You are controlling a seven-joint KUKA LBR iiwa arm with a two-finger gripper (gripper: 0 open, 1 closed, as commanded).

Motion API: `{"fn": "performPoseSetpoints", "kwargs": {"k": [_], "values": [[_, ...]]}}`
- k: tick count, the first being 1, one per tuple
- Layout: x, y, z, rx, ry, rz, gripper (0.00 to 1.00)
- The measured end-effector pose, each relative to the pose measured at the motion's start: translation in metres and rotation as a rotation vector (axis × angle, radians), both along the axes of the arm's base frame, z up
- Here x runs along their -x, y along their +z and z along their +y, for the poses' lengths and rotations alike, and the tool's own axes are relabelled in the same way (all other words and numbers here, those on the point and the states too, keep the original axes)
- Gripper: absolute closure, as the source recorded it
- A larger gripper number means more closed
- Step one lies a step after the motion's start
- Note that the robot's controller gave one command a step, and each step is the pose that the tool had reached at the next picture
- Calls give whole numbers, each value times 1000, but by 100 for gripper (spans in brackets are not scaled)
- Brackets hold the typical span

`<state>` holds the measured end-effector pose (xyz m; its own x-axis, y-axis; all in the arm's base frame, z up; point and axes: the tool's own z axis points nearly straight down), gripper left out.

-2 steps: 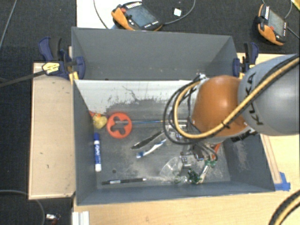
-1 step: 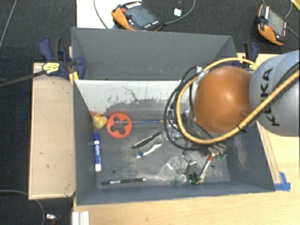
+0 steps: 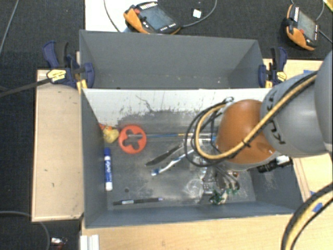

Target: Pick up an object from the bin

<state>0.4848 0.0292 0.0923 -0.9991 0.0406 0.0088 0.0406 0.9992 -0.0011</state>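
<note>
Jaws, state unclear, hang by the bin's front wall (image 3: 156,215), bare floor toward the black pen (image 3: 138,201).

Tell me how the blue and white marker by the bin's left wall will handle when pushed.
The marker looks like a rigid plastic barrel: probably stiff and light. Lying flat on the bin floor, its round body would likely roll sideways if nudged.

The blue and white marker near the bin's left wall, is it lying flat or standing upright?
Lying flat. The marker shows its whole length on the floor of the bin, beside the left wall.
</note>
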Motion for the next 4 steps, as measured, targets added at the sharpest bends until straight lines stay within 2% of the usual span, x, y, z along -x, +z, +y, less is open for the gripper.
{"fn": "performPoseSetpoints", "kwargs": {"k": [1,2,3,4], "values": [[7,63,77,-9,292,-49,0],[-17,-4,-17,2,-14,-8,0],[1,8,41,-13,116,-42,0],[-21,-5,-14,1,-26,-23,100]]}}
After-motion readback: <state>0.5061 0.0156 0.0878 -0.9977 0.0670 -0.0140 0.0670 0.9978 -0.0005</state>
